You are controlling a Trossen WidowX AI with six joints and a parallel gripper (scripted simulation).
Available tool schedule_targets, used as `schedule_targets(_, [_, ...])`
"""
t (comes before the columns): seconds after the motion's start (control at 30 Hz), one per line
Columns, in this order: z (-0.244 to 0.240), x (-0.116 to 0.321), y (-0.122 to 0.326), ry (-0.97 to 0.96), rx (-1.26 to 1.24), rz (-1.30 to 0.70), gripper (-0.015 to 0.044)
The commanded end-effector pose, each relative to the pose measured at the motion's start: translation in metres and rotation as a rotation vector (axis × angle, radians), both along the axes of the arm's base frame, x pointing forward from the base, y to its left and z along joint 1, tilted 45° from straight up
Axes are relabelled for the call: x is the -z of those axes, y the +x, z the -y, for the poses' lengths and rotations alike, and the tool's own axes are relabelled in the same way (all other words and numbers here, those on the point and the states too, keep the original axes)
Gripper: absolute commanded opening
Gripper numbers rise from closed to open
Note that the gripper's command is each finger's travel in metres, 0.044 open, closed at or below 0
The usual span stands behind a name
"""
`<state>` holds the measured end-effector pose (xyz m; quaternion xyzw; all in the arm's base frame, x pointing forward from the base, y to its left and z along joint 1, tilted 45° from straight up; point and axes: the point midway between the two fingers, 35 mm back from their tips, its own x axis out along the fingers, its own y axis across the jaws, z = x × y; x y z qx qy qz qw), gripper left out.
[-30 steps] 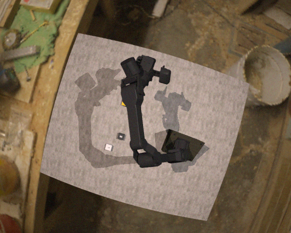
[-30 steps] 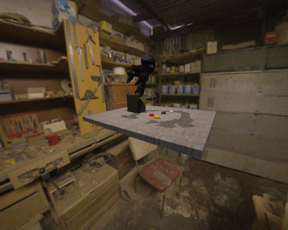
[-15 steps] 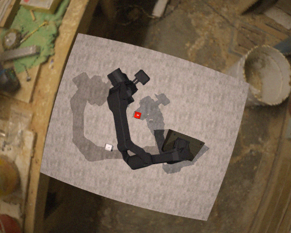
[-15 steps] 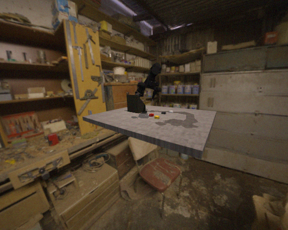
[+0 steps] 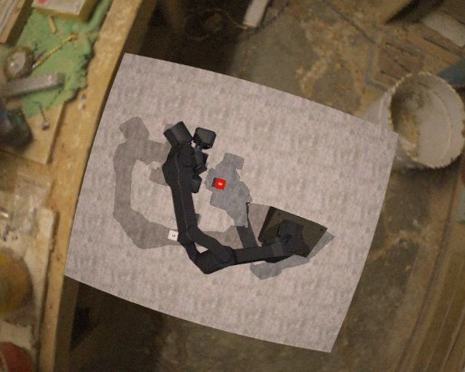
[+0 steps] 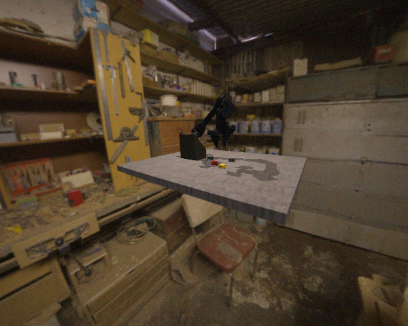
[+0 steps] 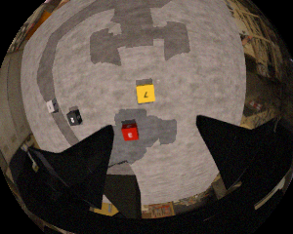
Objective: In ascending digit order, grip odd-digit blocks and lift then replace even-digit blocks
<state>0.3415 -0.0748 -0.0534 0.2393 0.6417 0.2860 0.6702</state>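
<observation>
A white block [image 5: 172, 235] [image 6: 241, 159] [image 7: 52, 106] shows what looks like a 1. A black block [image 6: 231, 159] [image 7: 74, 117] lies near it; its digit is too small to tell. A red block [image 5: 219, 184] [image 6: 214, 163] [image 7: 130, 133] shows a digit I cannot read surely. A yellow block [image 6: 222, 166] [image 7: 146, 94] shows a 7. The arm hides the yellow and black blocks in the top view. My gripper [image 6: 220, 145] [image 7: 155, 124] is open and empty, fingers pointing down, well above the table. In the wrist view the red and yellow blocks appear between and beyond the fingertips.
The pale table [image 5: 304, 152] [image 6: 168, 172] [image 7: 205, 73] carries the blocks and the arm's dark base [image 5: 315, 232] [image 6: 192, 147]. The base stands behind the red block in the exterior view. Arm shadows fall across the table, some over the red block.
</observation>
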Motion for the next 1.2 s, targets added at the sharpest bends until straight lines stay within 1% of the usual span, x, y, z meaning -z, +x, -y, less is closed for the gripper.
schedule_targets(0.0, [-0.002,-0.001,-0.001,0.017,-0.010,0.012,0.0400])
schedule_targets(0.57, [-0.003,-0.001,-0.003,0.017,-0.010,0.012,0.0400])
schedule_targets(0.63, [-0.006,-0.005,-0.013,0.017,-0.010,0.011,0.0400])
schedule_targets(0.83, [-0.025,-0.022,-0.065,0.018,-0.010,0.008,0.0400])
schedule_targets(0.9, [-0.030,-0.025,-0.077,0.019,-0.010,0.007,0.0400])
schedule_targets(1.17, [-0.030,-0.026,-0.078,0.019,-0.010,0.007,0.0400])
